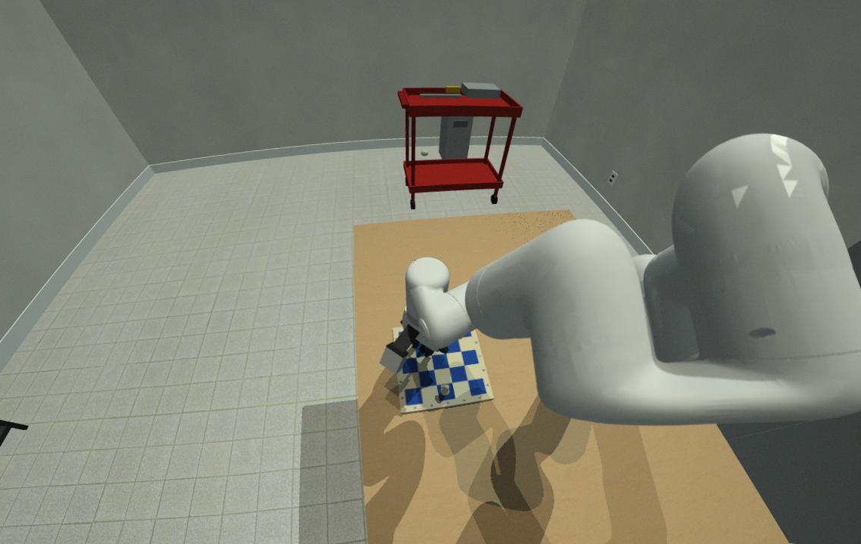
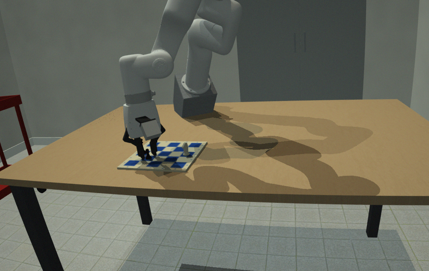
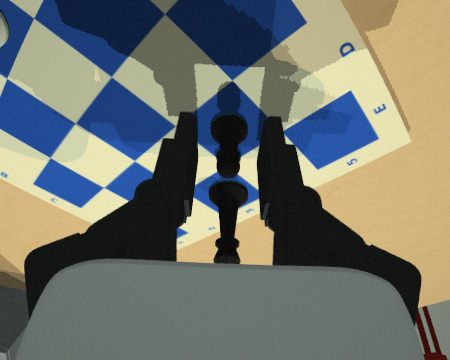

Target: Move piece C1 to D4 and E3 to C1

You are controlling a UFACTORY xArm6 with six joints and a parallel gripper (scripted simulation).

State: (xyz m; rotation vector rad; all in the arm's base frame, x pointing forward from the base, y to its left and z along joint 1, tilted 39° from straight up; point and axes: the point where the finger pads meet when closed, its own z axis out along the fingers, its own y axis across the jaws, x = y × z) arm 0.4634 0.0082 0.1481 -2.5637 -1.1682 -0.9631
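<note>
The blue and cream chessboard (image 2: 163,155) lies on the wooden table and also shows in the top view (image 1: 443,372). A black piece (image 3: 227,187) stands upright on a blue square in the row marked D, near the board's edge; it also shows in the exterior view (image 2: 147,154). My gripper (image 3: 228,137) reaches down around it with its fingers open. A gap shows on each side of the piece. In the exterior view the gripper (image 2: 146,149) is low over the board's left part. A white piece (image 2: 185,148) stands upright on the right side of the board there, and also shows in the top view (image 1: 444,390).
The arm's grey base block (image 2: 194,97) stands on the table behind the board. A red cart (image 1: 457,142) stands on the floor beyond the table's far end. The arm's big links fill the right of the top view.
</note>
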